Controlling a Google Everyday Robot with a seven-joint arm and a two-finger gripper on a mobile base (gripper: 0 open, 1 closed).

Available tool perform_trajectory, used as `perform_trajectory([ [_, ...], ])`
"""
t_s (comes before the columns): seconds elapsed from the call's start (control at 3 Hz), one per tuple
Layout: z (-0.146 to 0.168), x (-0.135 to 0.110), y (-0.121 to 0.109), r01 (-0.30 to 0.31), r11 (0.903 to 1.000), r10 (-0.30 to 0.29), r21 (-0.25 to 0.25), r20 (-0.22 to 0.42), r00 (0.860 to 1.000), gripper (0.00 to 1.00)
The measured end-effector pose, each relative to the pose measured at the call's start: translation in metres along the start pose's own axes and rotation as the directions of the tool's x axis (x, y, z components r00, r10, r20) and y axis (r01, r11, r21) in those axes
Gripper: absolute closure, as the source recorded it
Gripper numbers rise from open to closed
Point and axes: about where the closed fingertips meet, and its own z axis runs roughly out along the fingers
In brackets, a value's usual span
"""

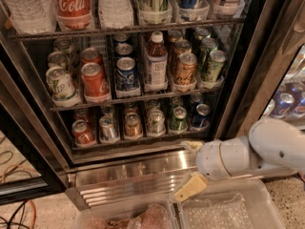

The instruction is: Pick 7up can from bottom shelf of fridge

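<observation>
gripper point(182, 171): jaws spread wide, holding nothing, just below-right of the bottom shelf point(143, 140) | 7up can point(155, 121): upright, front of that shelf's fifth lane from left | shelf count: six front cans, one per lane; seemingly more behind, dim
</observation>
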Motion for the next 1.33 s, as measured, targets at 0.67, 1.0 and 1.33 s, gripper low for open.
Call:
perform_trajectory([
  [0.67,0.043,0.044,-0.032,-0.169,0.968,0.158,0.186,0.073,0.985,0.0],
  [1.0,0.043,0.044,-0.032,-0.169,0.968,0.158,0.186,0.073,0.985,0.0],
  [1.33,0.049,0.039,-0.045,-0.179,0.9637,0.155,0.198,0.132,0.979,0.0],
])
